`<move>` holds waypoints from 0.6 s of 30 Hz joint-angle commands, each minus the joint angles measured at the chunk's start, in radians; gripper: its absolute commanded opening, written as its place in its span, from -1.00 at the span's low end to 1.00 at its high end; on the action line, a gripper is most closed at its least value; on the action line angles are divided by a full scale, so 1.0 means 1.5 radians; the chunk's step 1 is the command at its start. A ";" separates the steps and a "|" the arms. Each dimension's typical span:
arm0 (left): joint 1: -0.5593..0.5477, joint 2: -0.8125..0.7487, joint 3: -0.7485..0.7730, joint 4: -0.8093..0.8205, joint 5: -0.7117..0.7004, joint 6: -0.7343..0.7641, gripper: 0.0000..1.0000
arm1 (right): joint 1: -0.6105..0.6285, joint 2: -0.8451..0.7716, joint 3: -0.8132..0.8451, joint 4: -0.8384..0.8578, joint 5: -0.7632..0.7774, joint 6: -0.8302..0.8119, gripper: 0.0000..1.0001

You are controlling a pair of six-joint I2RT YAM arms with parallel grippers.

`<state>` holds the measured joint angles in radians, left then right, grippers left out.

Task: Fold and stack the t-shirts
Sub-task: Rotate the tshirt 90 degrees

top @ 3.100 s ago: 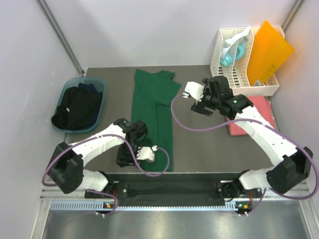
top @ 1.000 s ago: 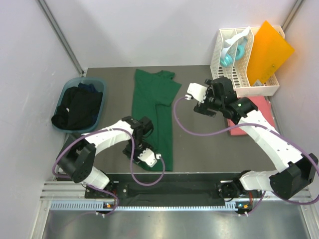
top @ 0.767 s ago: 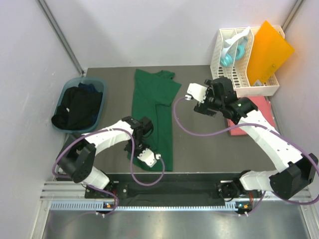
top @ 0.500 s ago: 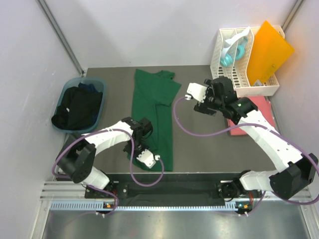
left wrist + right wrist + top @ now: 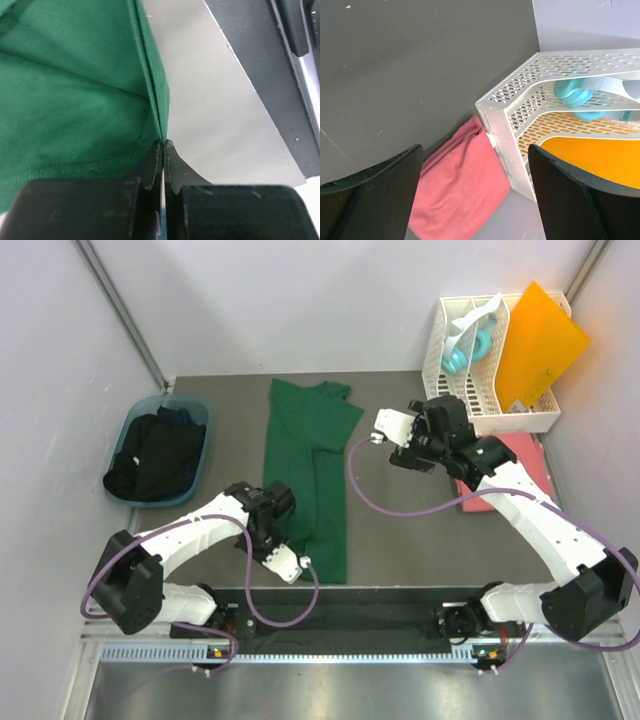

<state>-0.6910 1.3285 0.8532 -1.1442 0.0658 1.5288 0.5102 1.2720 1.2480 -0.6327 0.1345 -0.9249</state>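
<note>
left gripper (image 5: 163,145) pinched shut on the hem corner of the dark green t-shirt (image 5: 308,465); the shirt runs straight ahead of its tips, long axis away toward the far edge of the table (image 5: 400,535). right gripper (image 5: 475,172) hangs wide, empty, off to the shirt's right, coral pink t-shirt (image 5: 454,192) out past its fingers. left arm's closer.

table (image 5: 400,530) holds green t-shirt (image 5: 310,460), tub (image 5: 207,430), rack (image 5: 470,400)

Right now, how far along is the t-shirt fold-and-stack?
Done: coral pink t-shirt lies folded beside the white rack. In hand: green t-shirt looks folded lengthwise; left gripper is shut on its near hem corner. Left: finish that fold, stack it, then the dark shirts heaped in the blue basin.
</note>
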 commanded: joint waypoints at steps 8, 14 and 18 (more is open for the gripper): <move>-0.005 -0.035 0.008 -0.068 0.010 0.011 -1.00 | 0.003 -0.013 0.003 0.011 -0.003 -0.017 0.71; -0.006 -0.070 0.012 -0.057 0.049 0.044 -0.99 | 0.007 -0.008 0.004 -0.011 -0.023 -0.009 0.71; -0.006 -0.087 0.015 -0.088 0.083 0.098 -1.00 | 0.018 0.005 0.004 -0.021 -0.041 0.014 0.70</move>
<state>-0.6956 1.2362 0.8524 -1.1854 0.1028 1.5707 0.5152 1.2724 1.2419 -0.6525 0.1154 -0.9390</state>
